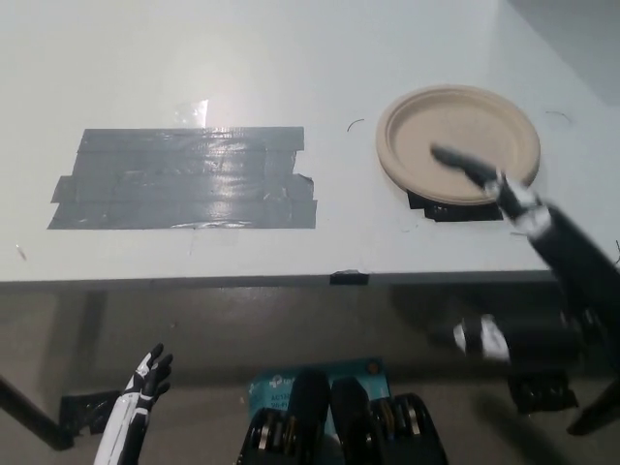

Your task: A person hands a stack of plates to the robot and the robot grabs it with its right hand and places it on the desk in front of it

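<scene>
One plate stack [455, 121] on desk [291, 58], right robot hand [550, 237] wide, empty, left robot hand [147, 376] low, splayed

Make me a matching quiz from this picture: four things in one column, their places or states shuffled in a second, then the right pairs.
Column one
1. paper plates
2. grey tape patch
3. left hand
4. right hand

Column two
A. below the desk edge, lower left, open
B. on the desk at right, over black tape
C. blurred, by the plates' near rim, holding nothing
D. flat on the desk, left of middle

Pairs: 1-B, 2-D, 3-A, 4-C
</scene>
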`<state>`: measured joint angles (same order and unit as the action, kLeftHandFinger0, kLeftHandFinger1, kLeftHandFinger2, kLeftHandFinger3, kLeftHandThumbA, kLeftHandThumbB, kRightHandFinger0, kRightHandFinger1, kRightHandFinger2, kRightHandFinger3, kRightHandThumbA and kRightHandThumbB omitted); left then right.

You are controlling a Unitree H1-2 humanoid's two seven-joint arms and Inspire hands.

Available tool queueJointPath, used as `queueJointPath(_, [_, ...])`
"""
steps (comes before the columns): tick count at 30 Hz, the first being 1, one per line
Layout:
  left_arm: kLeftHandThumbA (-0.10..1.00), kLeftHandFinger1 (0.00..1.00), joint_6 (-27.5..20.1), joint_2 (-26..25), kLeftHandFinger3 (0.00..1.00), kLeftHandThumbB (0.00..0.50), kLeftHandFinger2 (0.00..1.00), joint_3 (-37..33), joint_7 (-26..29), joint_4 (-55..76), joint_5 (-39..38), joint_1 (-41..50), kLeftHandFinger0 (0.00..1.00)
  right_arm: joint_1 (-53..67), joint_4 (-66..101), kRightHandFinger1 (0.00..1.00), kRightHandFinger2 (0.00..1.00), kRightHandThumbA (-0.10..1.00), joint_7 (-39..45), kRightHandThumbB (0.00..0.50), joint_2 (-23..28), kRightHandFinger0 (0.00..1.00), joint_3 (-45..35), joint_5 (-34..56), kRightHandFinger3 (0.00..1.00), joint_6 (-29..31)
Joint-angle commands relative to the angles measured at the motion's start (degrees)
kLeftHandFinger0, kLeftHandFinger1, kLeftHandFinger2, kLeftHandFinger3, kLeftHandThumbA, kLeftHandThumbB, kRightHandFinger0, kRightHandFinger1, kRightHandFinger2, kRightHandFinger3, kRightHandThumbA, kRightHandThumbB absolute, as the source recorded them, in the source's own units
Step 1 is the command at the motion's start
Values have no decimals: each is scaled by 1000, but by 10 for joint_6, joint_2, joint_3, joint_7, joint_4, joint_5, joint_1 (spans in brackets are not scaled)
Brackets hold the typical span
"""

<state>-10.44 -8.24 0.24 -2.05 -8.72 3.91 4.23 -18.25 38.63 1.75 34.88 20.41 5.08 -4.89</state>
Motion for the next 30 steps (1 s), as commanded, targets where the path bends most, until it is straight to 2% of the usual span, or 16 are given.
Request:
queueJointPath(1, [1000, 1000, -35, -6, 1000, 211, 1000, -11, -22, 29, -15, 0, 1000, 128, 152, 1000, 1000, 1000, -86, 269, -67, 1000, -78, 122, 1000, -32])
queueJointPath(3, [1000, 1000, -35, -7, 1000, 228, 1000, -12, -23, 30, -15, -1, 1000, 152, 118, 1000, 1000, 1000, -82, 278, -88, 1000, -83, 117, 1000, -31])
queueJointPath(5, [1000, 1000, -36, -7, 1000, 237, 1000, -12, -26, 31, -17, -3, 1000, 188, 47, 1000, 1000, 1000, -75, 278, -133, 1000, -97, 120, 1000, -22])
queueJointPath(6, [1000, 1000, -35, -7, 1000, 243, 1000, -12, -27, 30, -18, -3, 1000, 198, 6, 1000, 1000, 1000, -69, 250, -155, 1000, -102, 112, 1000, -15])
queueJointPath(9, [1000, 1000, -40, -6, 1000, 243, 1000, -11, -27, 28, -16, -2, 1000, 209, -55, 1000, 1000, 1000, -55, 220, -190, 1000, -114, 97, 1000, 1])
queueJointPath(10, [1000, 1000, -41, -5, 1000, 249, 1000, -11, -24, 28, -11, -2, 1000, 211, -91, 1000, 1000, 1000, -52, 181, -202, 1000, -114, 87, 1000, 12])
queueJointPath(13, [1000, 1000, -34, -5, 1000, 264, 1000, -10, -24, 31, -12, 0, 1000, 214, -164, 1000, 1000, 1000, -32, 139, -221, 1000, -113, 61, 1000, 19])
queueJointPath(15, [1000, 1000, -37, -5, 1000, 259, 1000, -9, -24, 30, -13, 1, 1000, 215, -201, 1000, 1000, 1000, -25, 140, -231, 1000, -114, 64, 1000, 18])
queueJointPath(19, [1000, 1000, -36, -5, 1000, 260, 1000, -7, -24, 30, -17, 1, 1000, 209, -269, 1000, 1000, 1000, -18, 106, -241, 1000, -113, 49, 1000, 26])
queueJointPath(21, [1000, 1000, -40, -7, 1000, 251, 1000, -6, -26, 30, -19, 1, 1000, 204, -296, 1000, 1000, 1000, -15, 106, -239, 1000, -109, 34, 1000, 30])
queueJointPath(24, [1000, 1000, -38, -7, 1000, 259, 1000, -5, -25, 28, -17, -2, 1000, 197, -320, 1000, 1000, 1000, -9, 178, -231, 1000, -104, 10, 1000, 32])
queueJointPath(27, [1000, 1000, -39, -6, 1000, 265, 1000, -5, -23, 25, -17, -6, 1000, 192, -334, 1000, 1000, 1000, 0, 169, -226, 1000, -101, 0, 1000, 35])
queueJointPath(30, [1000, 1000, -39, -3, 1000, 273, 1000, -6, -22, 25, -15, -3, 1000, 194, -336, 1000, 1000, 1000, 7, 186, -220, 1000, -98, -8, 1000, 35])
